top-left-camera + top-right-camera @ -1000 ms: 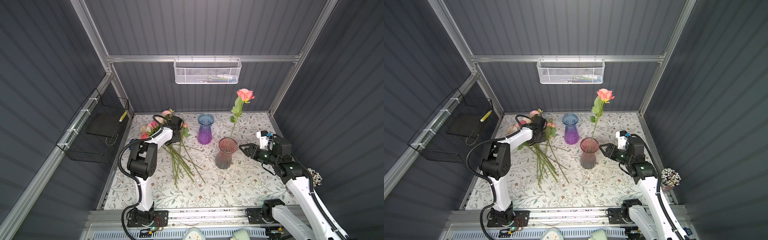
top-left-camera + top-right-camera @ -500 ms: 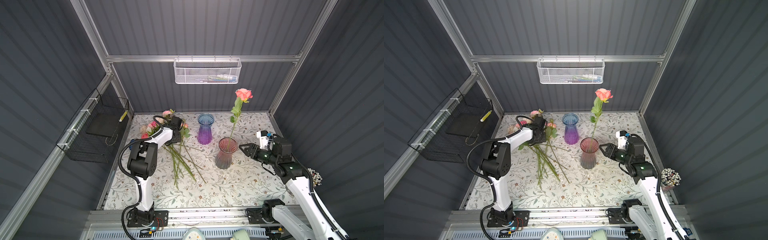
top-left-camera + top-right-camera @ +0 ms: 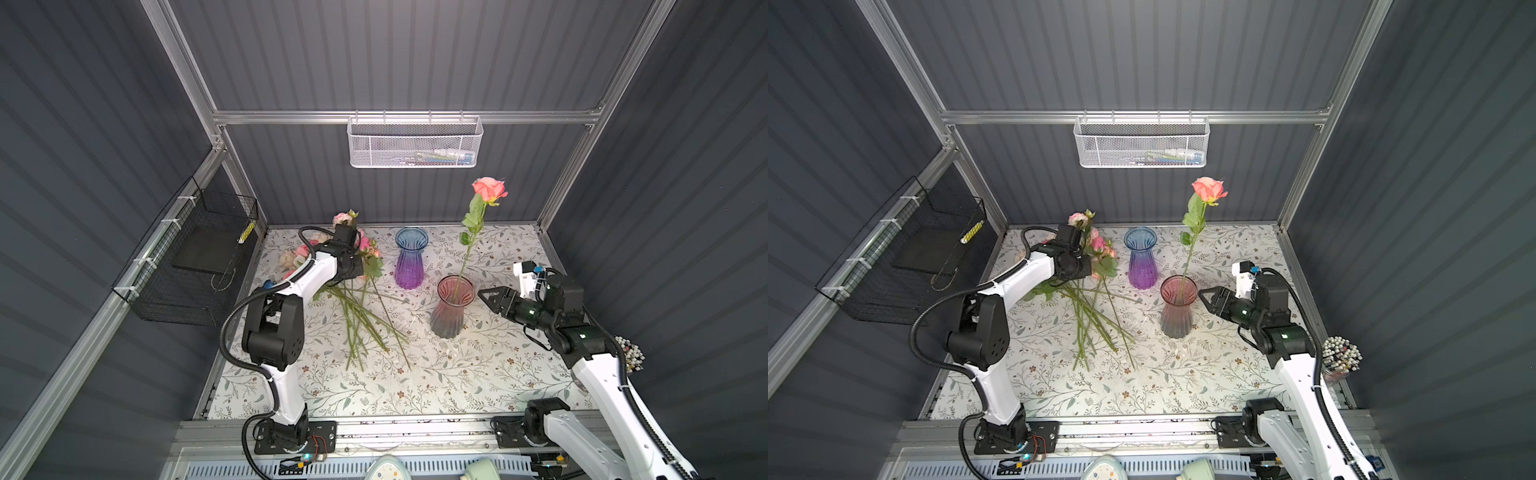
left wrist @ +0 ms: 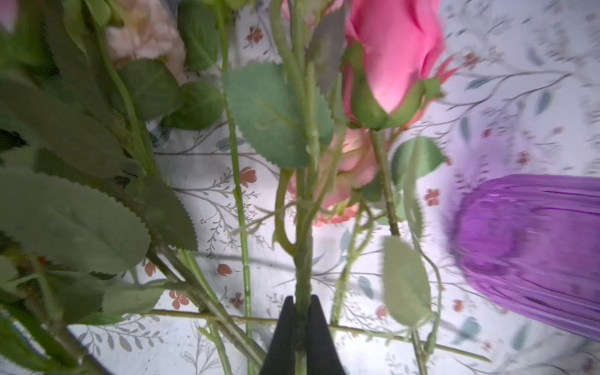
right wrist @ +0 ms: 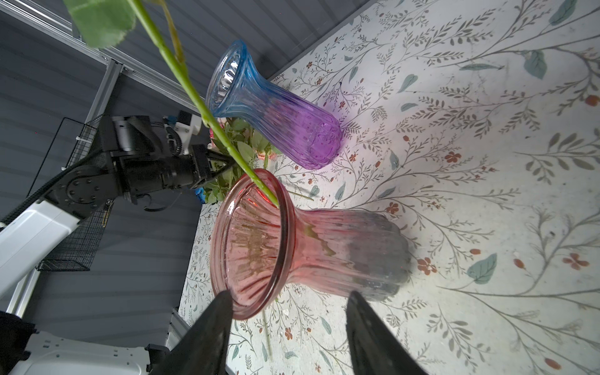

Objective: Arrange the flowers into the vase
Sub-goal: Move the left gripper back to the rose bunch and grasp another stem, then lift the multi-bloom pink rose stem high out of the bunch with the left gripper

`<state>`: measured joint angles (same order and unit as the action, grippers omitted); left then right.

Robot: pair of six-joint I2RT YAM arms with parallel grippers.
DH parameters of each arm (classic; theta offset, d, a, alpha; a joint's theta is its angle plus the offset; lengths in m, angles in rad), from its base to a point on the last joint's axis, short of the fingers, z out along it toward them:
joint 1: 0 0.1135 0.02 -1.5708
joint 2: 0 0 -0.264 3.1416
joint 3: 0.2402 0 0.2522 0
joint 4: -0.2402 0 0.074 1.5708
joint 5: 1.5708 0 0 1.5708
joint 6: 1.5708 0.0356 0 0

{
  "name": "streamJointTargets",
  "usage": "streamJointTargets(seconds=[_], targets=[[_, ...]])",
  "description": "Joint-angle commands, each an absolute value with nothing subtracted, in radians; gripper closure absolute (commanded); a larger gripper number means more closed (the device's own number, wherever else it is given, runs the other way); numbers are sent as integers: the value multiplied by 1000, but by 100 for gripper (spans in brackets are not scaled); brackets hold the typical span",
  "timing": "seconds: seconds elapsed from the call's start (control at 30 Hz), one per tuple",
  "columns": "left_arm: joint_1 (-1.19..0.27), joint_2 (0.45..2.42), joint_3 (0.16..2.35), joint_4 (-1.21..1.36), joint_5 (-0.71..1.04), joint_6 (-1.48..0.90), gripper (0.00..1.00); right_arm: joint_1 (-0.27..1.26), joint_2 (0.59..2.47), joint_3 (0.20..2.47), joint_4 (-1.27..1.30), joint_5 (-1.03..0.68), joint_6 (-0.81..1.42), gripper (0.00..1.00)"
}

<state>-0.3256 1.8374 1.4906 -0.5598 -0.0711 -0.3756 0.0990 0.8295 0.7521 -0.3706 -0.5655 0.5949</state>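
Left wrist view: left gripper [image 4: 302, 310] clamped a rose stem [image 4: 303, 259], stem running up-frame. In both top views flowers [image 3: 371, 266] lay centre-left, stems toward lower frame; coral rose [image 3: 489, 189] stood near-upright in pink vase [image 3: 451, 320], right gripper [image 3: 484, 294] spread empty beside it.

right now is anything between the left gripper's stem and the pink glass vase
Yes: the blue-to-purple glass vase stands roughly between the left gripper, shut on a green stem, and the pink glass vase.
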Motion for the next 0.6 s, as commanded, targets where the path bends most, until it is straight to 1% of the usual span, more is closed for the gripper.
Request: streamJointTargets(seconds=[0.0,0.2,0.4,0.57], targets=[[-324,1756,1513,-529,9,-397,100,106,809,773,-377,-575,593,42],[-324,1701,1505,-470,127,-402,100,107,793,776,-383,-572,593,42],[-324,1651,1479,-374,164,-404,100,109,773,778,-408,-567,592,42],[-324,1631,1520,-362,199,-398,100,110,762,778,-420,-566,593,42]])
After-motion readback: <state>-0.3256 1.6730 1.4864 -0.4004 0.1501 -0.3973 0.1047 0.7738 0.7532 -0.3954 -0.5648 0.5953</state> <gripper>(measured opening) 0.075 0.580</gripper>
